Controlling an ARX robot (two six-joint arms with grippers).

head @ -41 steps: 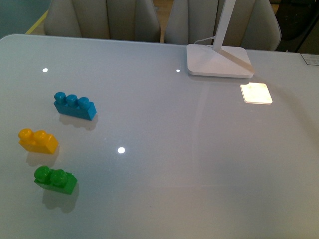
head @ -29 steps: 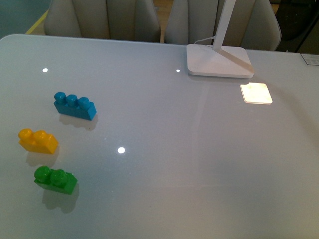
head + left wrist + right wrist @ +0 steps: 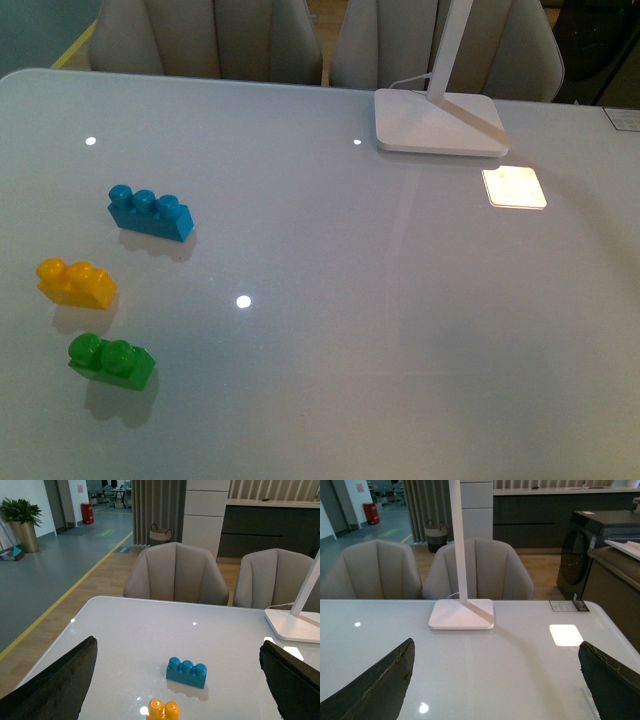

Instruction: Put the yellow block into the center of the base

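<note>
Presently, three bricks are seen ranged along the left of the tabletop (image 3: 330, 380). The yellow block (image 3: 76, 283) is set between the green brick (image 3: 111, 361), nearer the robot, and the blue brick (image 3: 150, 212), farther off. Each is kept apart from its neighbours, so room for a grasp is left. The left pincer (image 3: 177, 647) is held spread wide and empty, aimed toward the yellow block, which is judged as readiness for the pick. Further right, the lamp foot (image 3: 440, 122) is found just behind a bright square of glare. The right pincer (image 3: 496, 645) is likewise held apart, empty. The lamp foot is judged the one thing to be minded there.
</note>
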